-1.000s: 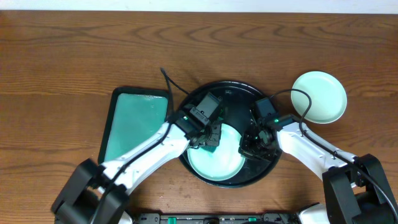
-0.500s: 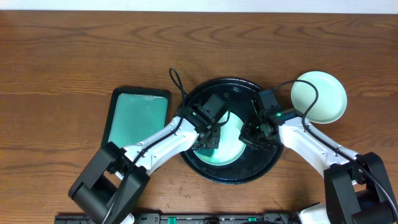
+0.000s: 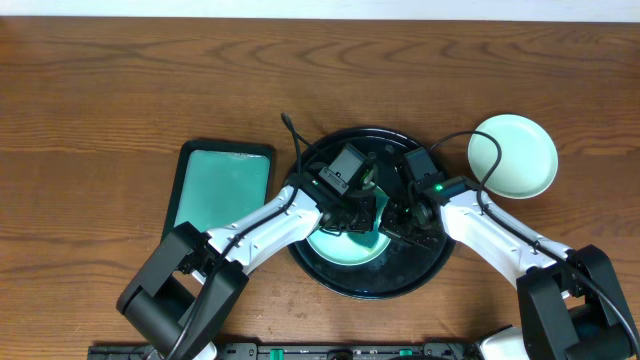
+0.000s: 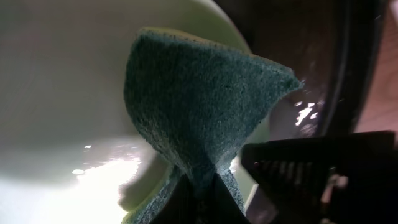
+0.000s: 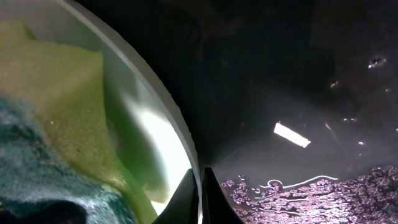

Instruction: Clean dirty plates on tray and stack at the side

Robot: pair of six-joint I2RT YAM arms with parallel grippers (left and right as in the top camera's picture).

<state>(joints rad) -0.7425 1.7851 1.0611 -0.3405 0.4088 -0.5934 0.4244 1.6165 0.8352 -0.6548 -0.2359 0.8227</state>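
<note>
A pale mint plate (image 3: 338, 244) lies in the round black tray (image 3: 428, 258), wet and glossy inside. My left gripper (image 3: 356, 212) is shut on a green-and-yellow sponge (image 4: 199, 106) and presses it on the plate (image 4: 56, 93) near its right rim. My right gripper (image 3: 403, 220) is shut on that plate's right rim (image 5: 186, 146); the sponge (image 5: 56, 106) shows beside it. A second pale mint plate (image 3: 513, 156) sits on the wooden table to the right of the tray. No third plate shows.
A teal-green rectangular tray (image 3: 220, 190) lies left of the black tray, partly under my left arm. Water beads on the black tray's base (image 5: 323, 186). Brown wood tabletop (image 3: 120, 90) lies all around.
My left gripper has moved the sponge rightward across the plate toward its right rim. The plate and my right gripper have shifted a little farther up in the tray.
</note>
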